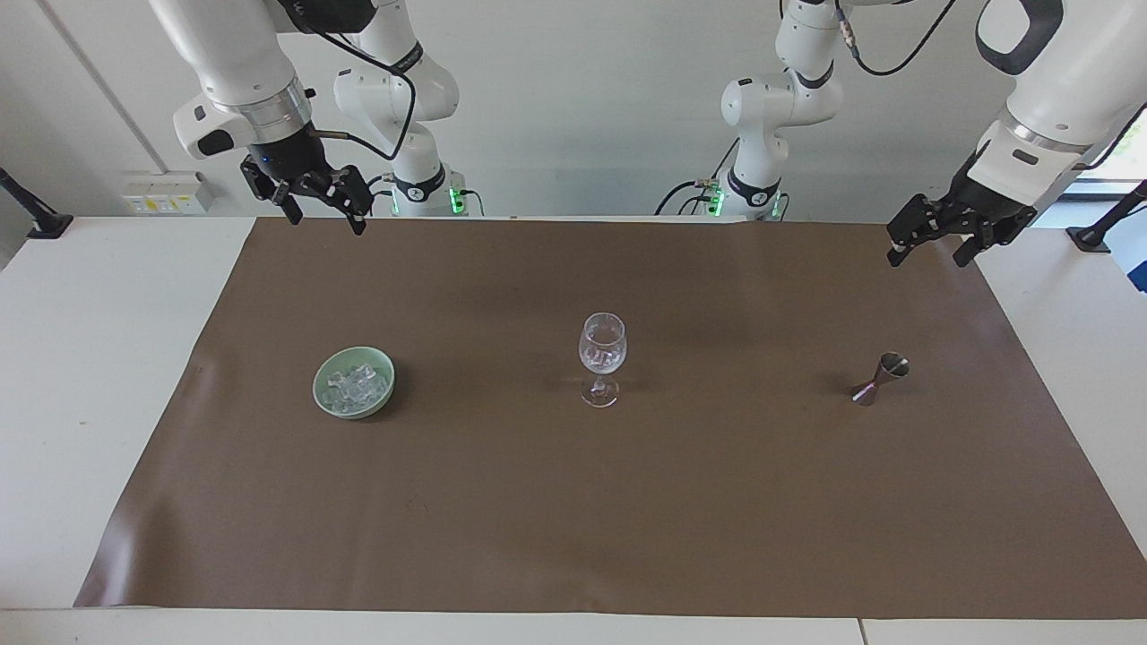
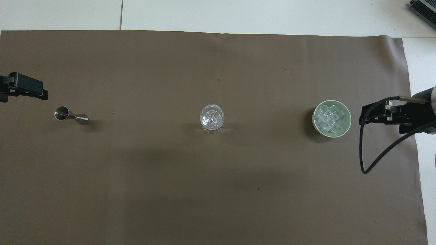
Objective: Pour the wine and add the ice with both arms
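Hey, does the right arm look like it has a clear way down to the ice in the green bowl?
Probably yes. The right gripper hangs open and empty above the mat's edge at its own end, the bowl sits uncovered there, and nothing stands over the ice.

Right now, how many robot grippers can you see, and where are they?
2. The right gripper hangs open over the mat's short edge, at the ice bowl's end. The left gripper hangs open over the mat's corner, at the metal jigger's end.
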You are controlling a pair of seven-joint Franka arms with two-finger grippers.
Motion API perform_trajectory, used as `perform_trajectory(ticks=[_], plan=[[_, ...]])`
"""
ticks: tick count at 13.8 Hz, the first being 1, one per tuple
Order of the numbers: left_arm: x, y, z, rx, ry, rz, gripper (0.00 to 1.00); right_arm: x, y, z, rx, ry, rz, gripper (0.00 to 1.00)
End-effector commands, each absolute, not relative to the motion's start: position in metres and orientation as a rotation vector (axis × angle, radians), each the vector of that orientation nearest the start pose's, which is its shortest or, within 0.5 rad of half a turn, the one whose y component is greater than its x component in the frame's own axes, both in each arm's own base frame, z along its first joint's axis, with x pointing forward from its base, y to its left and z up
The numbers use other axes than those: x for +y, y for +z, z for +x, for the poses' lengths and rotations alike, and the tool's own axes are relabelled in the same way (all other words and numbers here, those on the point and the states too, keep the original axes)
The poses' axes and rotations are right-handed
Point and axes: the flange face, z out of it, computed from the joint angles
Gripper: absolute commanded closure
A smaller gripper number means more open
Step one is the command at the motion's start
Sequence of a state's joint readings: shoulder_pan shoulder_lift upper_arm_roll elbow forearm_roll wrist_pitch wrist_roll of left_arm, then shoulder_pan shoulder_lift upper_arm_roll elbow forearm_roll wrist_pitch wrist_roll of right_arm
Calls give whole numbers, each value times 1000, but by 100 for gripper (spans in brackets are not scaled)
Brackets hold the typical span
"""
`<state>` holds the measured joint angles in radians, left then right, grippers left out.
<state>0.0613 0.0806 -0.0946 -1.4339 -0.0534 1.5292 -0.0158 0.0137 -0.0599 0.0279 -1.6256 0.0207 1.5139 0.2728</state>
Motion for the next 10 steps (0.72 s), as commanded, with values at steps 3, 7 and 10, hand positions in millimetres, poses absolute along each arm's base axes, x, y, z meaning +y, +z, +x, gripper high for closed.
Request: perform_trajectory(ticks=[3,7,10], plan=[[-31,642,561,72,-69,-3196,0,-6,623,529,317,55,-3090,0],[-35,642,558,83,-52,-3195,0,-23,624,527,314,48,-3093,0],[-38,638,555,76,-19,-3194,0,-19,620,528,298,64,-3104,0]])
